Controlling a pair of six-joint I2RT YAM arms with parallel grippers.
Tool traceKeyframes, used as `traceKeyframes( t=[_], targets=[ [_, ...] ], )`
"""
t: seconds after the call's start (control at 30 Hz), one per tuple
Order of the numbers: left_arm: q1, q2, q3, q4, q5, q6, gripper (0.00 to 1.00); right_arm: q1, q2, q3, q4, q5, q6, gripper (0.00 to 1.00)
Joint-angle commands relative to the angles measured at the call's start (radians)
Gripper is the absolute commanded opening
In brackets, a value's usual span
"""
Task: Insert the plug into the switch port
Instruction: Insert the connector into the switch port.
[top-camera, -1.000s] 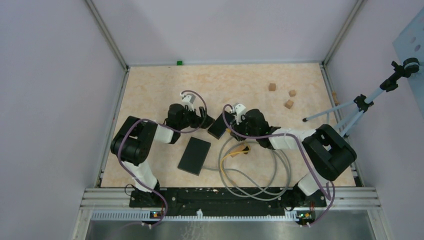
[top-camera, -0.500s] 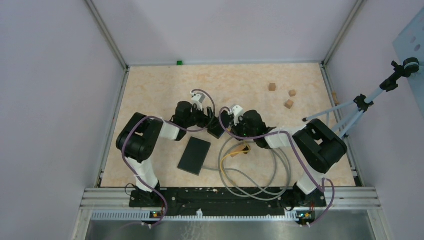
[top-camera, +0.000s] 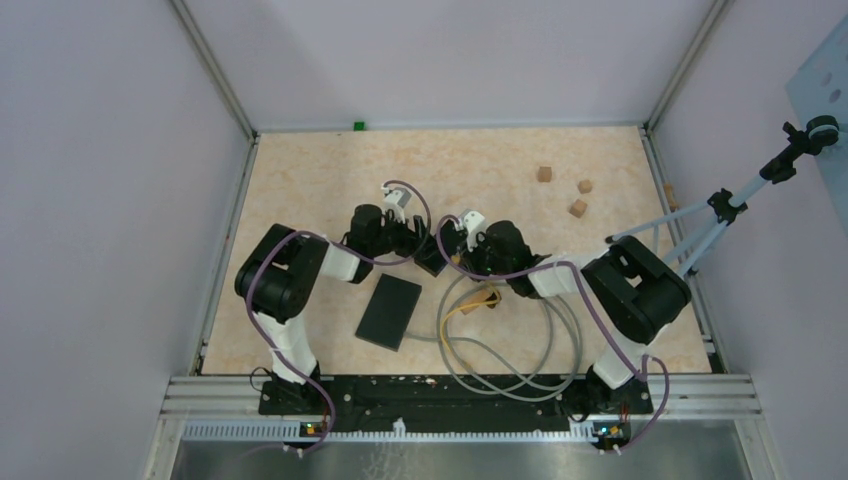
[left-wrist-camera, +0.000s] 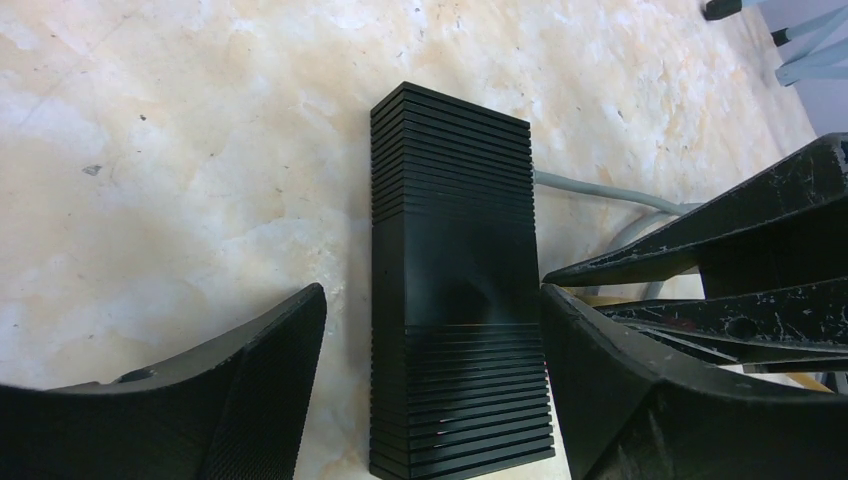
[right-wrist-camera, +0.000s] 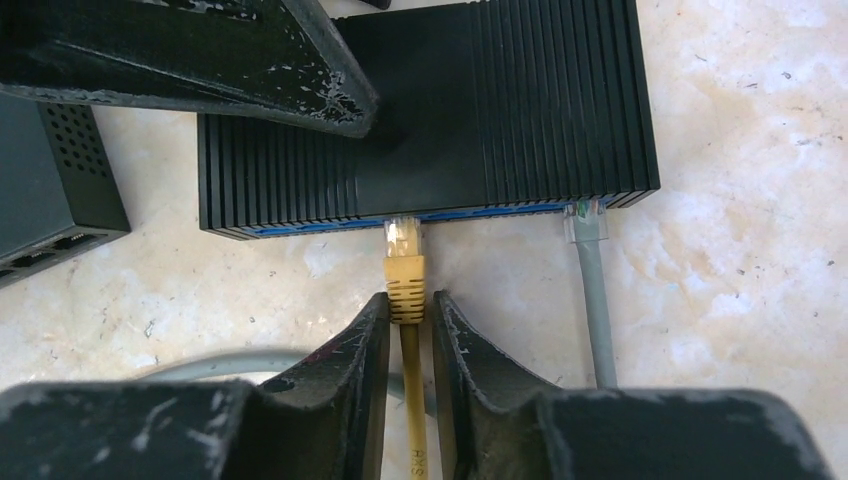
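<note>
The switch is a black ribbed box with a blue port face, lying flat mid-table. The yellow plug has its clear tip at a port on that face; how deep it sits I cannot tell. My right gripper is shut on the plug's yellow boot, the cable trailing back between the fingers. My left gripper straddles the switch from the other end. It is open, its right finger against the switch's side, its left finger a little apart.
A grey cable's plug sits in a port to the right of the yellow one. A second black box lies near the front left. Grey cable loops spread in front of my right arm. Three wooden cubes and a tripod stand at right.
My left gripper has moved right to straddle the switch and narrowed its jaws. My right gripper has edged left toward the port face with the plug.
</note>
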Motion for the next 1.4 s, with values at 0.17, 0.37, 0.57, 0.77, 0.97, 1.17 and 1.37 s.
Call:
traceKeyframes(
  t=[0.17, 0.37, 0.57, 0.77, 0.97, 1.17, 1.37],
  targets=[
    [-0.003, 0.051, -0.042, -0.113, 0.026, -0.018, 0.83, -0.01, 0.026, 0.0, 0.03, 0.008, -0.015, 0.24],
    [-0.015, 0.056, -0.068, -0.105, 0.031, -0.029, 0.74, -0.008, 0.031, -0.001, 0.043, -0.008, -0.013, 0.11],
    [-0.056, 0.082, -0.072, -0.11, 0.039, -0.024, 0.68, -0.01, 0.006, 0.011, 0.064, -0.026, -0.021, 0.02],
    [-0.089, 0.132, -0.059, -0.128, 0.025, -0.015, 0.52, -0.009, -0.017, 0.097, 0.015, -0.063, -0.059, 0.0],
    [-0.107, 0.167, -0.023, -0.156, 0.046, 0.01, 0.45, -0.009, -0.028, 0.166, 0.032, -0.096, -0.068, 0.0],
    [-0.126, 0.167, -0.017, -0.161, 0.044, 0.02, 0.44, -0.009, -0.034, 0.253, 0.105, -0.075, -0.038, 0.0],
    [-0.126, 0.169, -0.018, -0.157, 0.047, 0.023, 0.42, -0.006, -0.047, 0.349, 0.12, -0.088, -0.033, 0.0]
  ],
)
